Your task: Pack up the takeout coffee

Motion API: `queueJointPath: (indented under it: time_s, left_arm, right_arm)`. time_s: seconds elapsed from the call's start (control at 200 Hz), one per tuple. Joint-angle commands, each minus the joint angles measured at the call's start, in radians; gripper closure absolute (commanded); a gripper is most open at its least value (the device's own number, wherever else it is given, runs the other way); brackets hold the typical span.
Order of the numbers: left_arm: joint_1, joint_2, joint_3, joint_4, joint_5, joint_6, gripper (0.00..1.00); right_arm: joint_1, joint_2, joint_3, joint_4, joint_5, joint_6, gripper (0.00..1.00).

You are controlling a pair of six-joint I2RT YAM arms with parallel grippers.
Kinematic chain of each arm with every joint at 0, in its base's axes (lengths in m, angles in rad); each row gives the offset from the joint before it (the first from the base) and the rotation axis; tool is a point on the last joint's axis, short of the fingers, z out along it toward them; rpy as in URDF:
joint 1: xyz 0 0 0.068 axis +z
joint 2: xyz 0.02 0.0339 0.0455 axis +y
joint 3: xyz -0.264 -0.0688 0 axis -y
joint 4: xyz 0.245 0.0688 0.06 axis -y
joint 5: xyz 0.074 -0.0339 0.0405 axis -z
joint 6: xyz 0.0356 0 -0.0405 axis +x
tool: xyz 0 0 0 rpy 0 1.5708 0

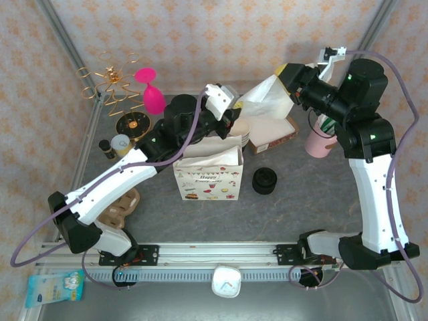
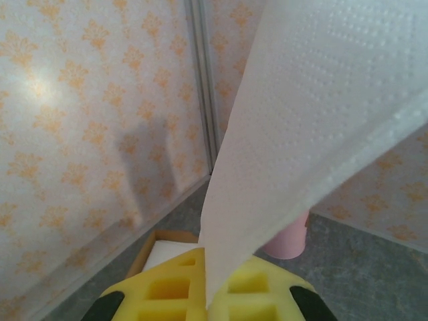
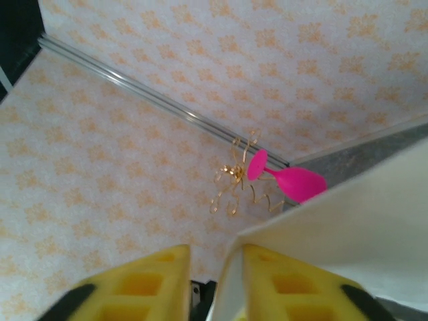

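A white paper napkin point(image 1: 264, 97) hangs stretched between my two grippers at the back of the table. My left gripper point(image 2: 208, 287) is shut on the napkin's lower corner point(image 2: 321, 114), which fans up and to the right. My right gripper point(image 3: 214, 267) is open; the napkin's edge point(image 3: 348, 227) lies against the inner face of its right finger only, with a gap to the left finger. From above, the left gripper point(image 1: 235, 115) is over the stack of lidless cream cups point(image 1: 241, 130) and the right gripper point(image 1: 284, 77) is higher and to the right. The takeout coffee is hidden or out of view.
A printed gift bag point(image 1: 208, 174) stands open mid-table, with a stack of black lids point(image 1: 264, 180) to its right. A brown napkin box point(image 1: 274, 137) and a pink cup point(image 1: 319, 140) sit behind. A pink goblet point(image 1: 152, 93) and gold rack point(image 1: 110, 83) are back left, a cup carrier point(image 1: 119, 208) near left.
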Motion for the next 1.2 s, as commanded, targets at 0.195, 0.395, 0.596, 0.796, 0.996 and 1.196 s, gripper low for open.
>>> queueJointPath:
  time_s: [0.195, 0.395, 0.596, 0.796, 0.996, 1.196]
  left_arm:
    - [-0.017, -0.02, 0.115, -0.255, 0.054, -0.345, 0.97]
    - [-0.017, -0.003, 0.19, -0.328, 0.126, -0.563, 1.0]
    - [0.024, -0.009, 0.167, -0.296, 0.257, -0.732, 1.0]
    - [0.056, -0.04, 0.127, -0.284, 0.315, -0.835, 1.0]
    - [0.113, -0.077, 0.082, -0.103, 0.42, -0.872, 1.0]
    - [0.141, -0.035, 0.194, -0.17, 0.47, -0.838, 1.0]
  right_arm:
    - [0.033, 0.065, 0.01, 0.089, 0.05, 0.069, 0.51]
    - [0.035, 0.161, 0.099, -0.045, 0.055, -0.088, 0.41]
    - [-0.049, 0.154, 0.078, -0.085, 0.0, -0.19, 0.31]
    - [-0.117, 0.156, 0.117, -0.178, -0.052, -0.283, 0.22]
    - [-0.244, 0.004, -0.202, 0.009, -0.193, -0.276, 0.16]
    - [-0.234, -0.127, -0.378, 0.19, -0.273, -0.374, 0.15]
